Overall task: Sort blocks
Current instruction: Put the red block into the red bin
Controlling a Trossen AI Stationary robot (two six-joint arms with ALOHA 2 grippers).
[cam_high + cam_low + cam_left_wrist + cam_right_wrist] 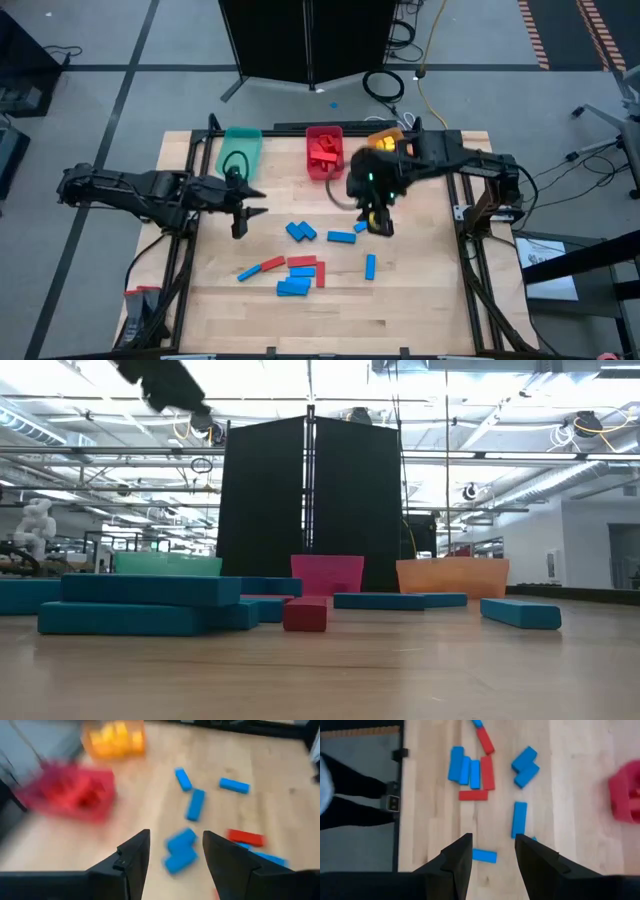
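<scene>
left tool (245, 212) hangs open and empty just below the teal bin (239, 150). red bin (323, 151) holds red blocks; the left wrist view shows yellow ones in the orange bin (114, 739). right tool (377, 222) is open, holding nothing, above blue and red blocks (300, 264) scattered on the table (420, 300).

Back edge: teal bin (240, 148), red bin (323, 150) and orange bin (385, 136) stand in a row, narrow gaps between them.
Centre: blue and red blocks (297, 270) scattered across the middle, blocking a low sweep.
Left side: left gripper (250, 206) hangs beside the teal bin.
Right side: right gripper (378, 224) sits over the nearest blue blocks.
Front strip: bare table (420, 320), open passage along the near edge.
</scene>
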